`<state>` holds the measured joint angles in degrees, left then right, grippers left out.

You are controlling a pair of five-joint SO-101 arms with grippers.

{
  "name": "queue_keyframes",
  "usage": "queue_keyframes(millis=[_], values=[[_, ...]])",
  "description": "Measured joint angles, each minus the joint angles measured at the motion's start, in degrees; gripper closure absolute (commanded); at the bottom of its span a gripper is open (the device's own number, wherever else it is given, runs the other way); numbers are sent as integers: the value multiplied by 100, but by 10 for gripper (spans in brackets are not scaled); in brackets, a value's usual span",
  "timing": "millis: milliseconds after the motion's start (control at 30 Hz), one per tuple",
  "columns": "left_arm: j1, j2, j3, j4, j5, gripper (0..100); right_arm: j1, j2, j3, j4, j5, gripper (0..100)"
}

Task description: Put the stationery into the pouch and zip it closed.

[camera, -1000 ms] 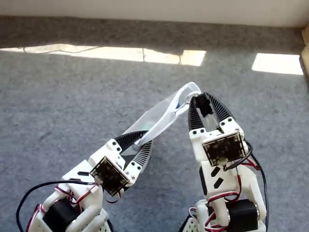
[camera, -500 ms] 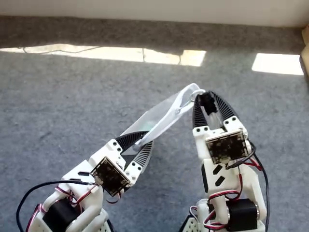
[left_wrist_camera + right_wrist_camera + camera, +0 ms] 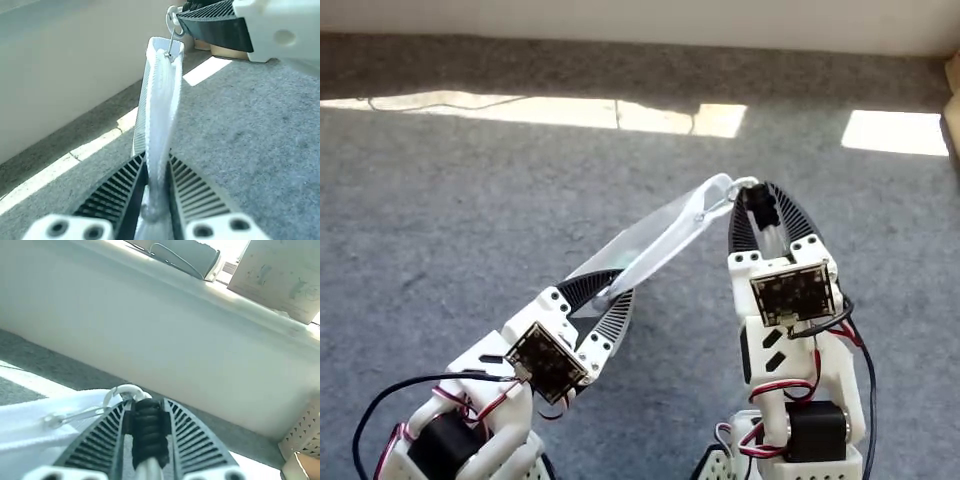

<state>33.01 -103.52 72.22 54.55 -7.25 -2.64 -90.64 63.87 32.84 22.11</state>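
A clear, whitish pouch (image 3: 650,245) hangs stretched in the air between the two arms, above the grey carpet. My left gripper (image 3: 608,297) is shut on the pouch's near end; in the left wrist view the pouch (image 3: 159,105) runs edge-on away from my left gripper (image 3: 156,175). My right gripper (image 3: 755,203) is shut on the zipper pull, a black knotted cord (image 3: 148,427) on a white ring (image 3: 122,391), at the pouch's far end. The metal zip tab (image 3: 171,44) sits at that far corner. The other arm's fingers (image 3: 215,27) show just beyond it. No stationery is visible.
Grey carpet (image 3: 460,200) lies under both arms, with sunlit strips (image 3: 570,110) near the far white wall (image 3: 150,325). A cardboard box (image 3: 277,275) stands on the ledge beyond, and a perforated beige item (image 3: 302,440) sits at the wall's far end.
My right gripper has drawn the zipper pull to the right and slightly away, stretching the pouch's far end with it. The left arm has held still.
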Motion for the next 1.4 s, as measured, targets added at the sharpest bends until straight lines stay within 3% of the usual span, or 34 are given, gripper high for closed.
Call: queue_keyframes(millis=[600,1400], values=[[-185,26,-176,167,0,996,527,0,26,-158,9,993],[-369,35,-633,668,9,996,545,0,246,-440,0,993]])
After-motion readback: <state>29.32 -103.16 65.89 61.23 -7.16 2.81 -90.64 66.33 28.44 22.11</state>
